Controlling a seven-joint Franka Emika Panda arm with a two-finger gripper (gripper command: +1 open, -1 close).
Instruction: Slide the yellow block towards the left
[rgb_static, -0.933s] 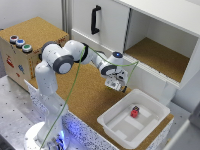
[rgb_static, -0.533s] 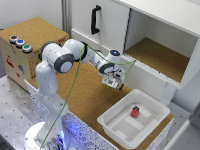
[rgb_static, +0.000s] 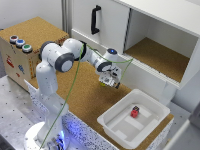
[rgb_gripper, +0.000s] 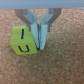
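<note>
Your gripper (rgb_gripper: 40, 37), fingers nearly closed and apparently holding nothing, sits just beside the yellow block (rgb_gripper: 26, 41), touching its flank.

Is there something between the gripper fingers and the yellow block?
Nothing. In the wrist view one finger of the gripper stands directly beside the yellow block; contact cannot be judged.

Cork-topped table (rgb_static: 80, 107) carries a white tray (rgb_static: 117, 132), seemingly the yellow block (rgb_gripper: 25, 41)

Arm extended, pincer (rgb_gripper: 39, 35) lowered, seemingly near-closed.
</note>
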